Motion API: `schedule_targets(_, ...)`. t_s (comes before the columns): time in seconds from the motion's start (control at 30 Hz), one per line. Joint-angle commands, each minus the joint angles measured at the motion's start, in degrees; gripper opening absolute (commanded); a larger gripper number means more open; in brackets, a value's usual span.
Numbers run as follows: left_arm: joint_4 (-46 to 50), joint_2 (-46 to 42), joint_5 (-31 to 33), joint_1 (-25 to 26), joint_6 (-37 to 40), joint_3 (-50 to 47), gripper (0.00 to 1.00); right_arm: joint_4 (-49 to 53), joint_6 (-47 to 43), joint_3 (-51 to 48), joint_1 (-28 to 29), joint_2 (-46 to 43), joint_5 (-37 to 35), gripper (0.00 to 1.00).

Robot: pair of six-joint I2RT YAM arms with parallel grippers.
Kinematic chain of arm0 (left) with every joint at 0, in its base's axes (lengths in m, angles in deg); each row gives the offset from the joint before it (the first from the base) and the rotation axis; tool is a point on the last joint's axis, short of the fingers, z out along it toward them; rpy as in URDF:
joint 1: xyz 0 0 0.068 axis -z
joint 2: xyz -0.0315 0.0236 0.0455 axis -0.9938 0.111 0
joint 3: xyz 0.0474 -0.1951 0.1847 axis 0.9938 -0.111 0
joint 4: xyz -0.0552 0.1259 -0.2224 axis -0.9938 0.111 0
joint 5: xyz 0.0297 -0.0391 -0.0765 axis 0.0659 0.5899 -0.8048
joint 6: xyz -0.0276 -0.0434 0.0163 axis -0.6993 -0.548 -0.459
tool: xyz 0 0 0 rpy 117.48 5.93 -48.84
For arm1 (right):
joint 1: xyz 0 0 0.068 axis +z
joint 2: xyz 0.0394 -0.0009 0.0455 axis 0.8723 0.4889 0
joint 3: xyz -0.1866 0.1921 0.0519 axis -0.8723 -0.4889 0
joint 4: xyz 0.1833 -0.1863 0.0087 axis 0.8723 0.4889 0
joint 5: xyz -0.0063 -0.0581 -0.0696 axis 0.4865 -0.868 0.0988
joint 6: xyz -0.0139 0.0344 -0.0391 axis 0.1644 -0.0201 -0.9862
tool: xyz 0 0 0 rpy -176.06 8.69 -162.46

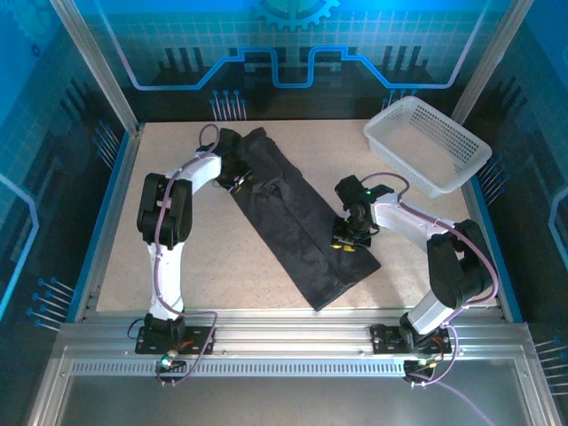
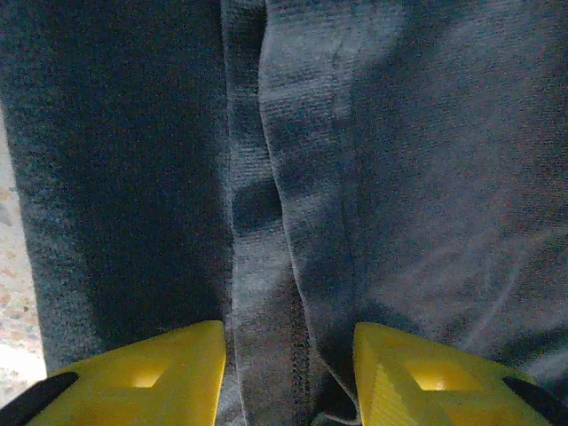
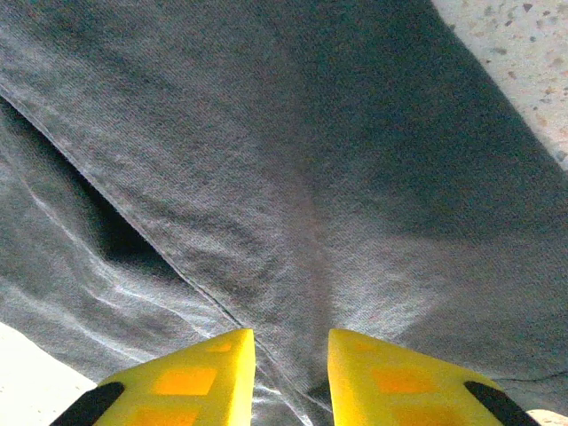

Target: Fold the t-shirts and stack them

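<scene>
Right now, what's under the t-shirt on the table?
Speckled tabletop shows all round the t-shirt, and its own folded layers show at the edges. Whatever lies beneath its middle is covered, so I cannot tell.

In the top view, the far end of the t-shirt (image 1: 302,222) is partly covered by the left pincer (image 1: 236,180). How the right pincer (image 1: 348,243) meets the cloth there is too small to be made out. In both wrist views, the t-shirt is cut off by the picture edges, and the yellow fingers (image 2: 160,373) are cut off at the bottom.
</scene>
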Motion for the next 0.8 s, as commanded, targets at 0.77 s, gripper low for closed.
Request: schedule_targets(0.77,-5.4,-1.6,-4.7,1.4,-5.5,-2.8,0.27,-0.2,-1.4,0.5,-1.2,1.2,1.2,0.30)
